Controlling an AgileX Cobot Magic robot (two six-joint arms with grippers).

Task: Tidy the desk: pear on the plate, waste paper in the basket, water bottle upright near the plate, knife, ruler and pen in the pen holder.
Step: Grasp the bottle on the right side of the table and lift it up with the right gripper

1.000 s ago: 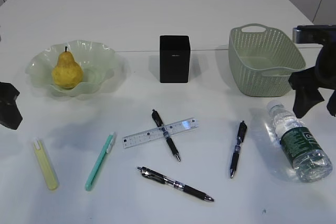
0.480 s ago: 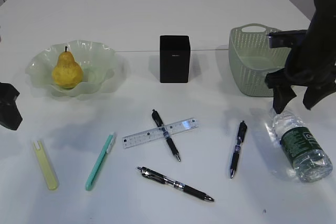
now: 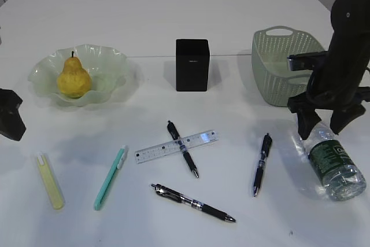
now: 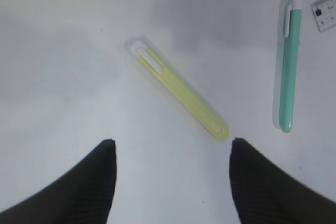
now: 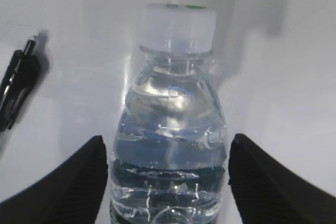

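Exterior view: a pear (image 3: 73,78) sits in the glass plate (image 3: 110,67); green basket (image 3: 276,62) and black pen holder (image 3: 192,65) show no contents.

Left wrist view: left gripper (image 4: 170,153) open above a yellow utility knife (image 4: 180,95).

Right wrist view: right gripper (image 5: 167,163) open, straddling the lying water bottle (image 5: 173,129).

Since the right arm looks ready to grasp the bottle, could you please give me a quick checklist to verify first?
1. Right gripper open: ok.
2. Fingers straddle the water bottle on both sides: ok.
3. Bottle cap on: ok.
4. Bottle upright: not ok, it lies on the table.
5. Nearest black pen apart from the bottle: ok.
6. Fingers low enough to close on the bottle: cannot tell.
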